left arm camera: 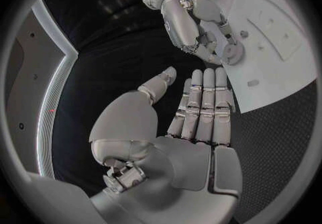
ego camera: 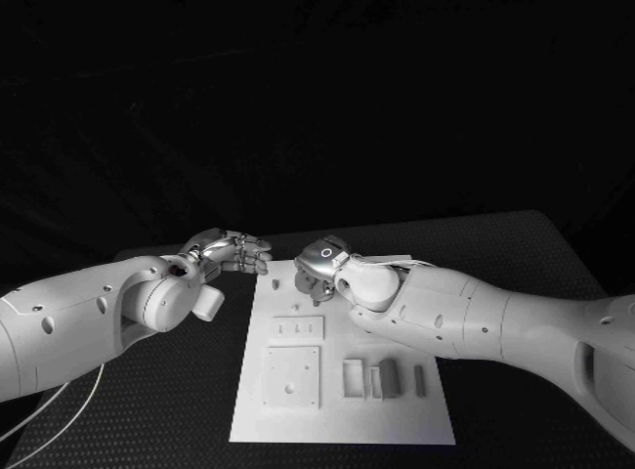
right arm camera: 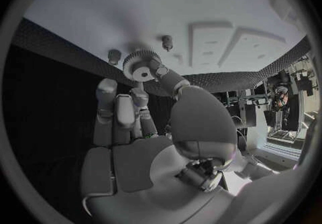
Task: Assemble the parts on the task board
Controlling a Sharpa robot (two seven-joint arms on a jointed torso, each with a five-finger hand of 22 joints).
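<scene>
From the head view, a white task board (ego camera: pixel 343 391) lies in the middle of a black bench (ego camera: pixel 148 420). Both white arms reach in over the board's far end. The left hand (ego camera: pixel 231 252) hangs just beyond the board's far left corner, fingers loosely bent, holding nothing. The right hand (ego camera: pixel 322 266) sits over the board's far edge, close beside the left hand but apart from it. On the board's near half lie a square plate (ego camera: pixel 292 377) and a row of narrow upright blocks (ego camera: pixel 385 378); one small rectangular plate lies nearer the hands.

In the left wrist view, the left hand (left arm camera: pixel 195 122) is flat and open, its fingers (left arm camera: pixel 204 95) straight and side by side, over the dark bench just beside the board (left arm camera: pixel 282 52). Past its fingertips, the right hand (left arm camera: pixel 201 30) pinches a small toothed gear (left arm camera: pixel 233 52) above the board.

In the right wrist view, the right hand (right arm camera: pixel 144 122) grips the gear (right arm camera: pixel 142 66) between thumb and fingertips, close over the board (right arm camera: pixel 201 9). Two short pegs (right arm camera: pixel 166 42) stand on the board just beside the gear.
</scene>
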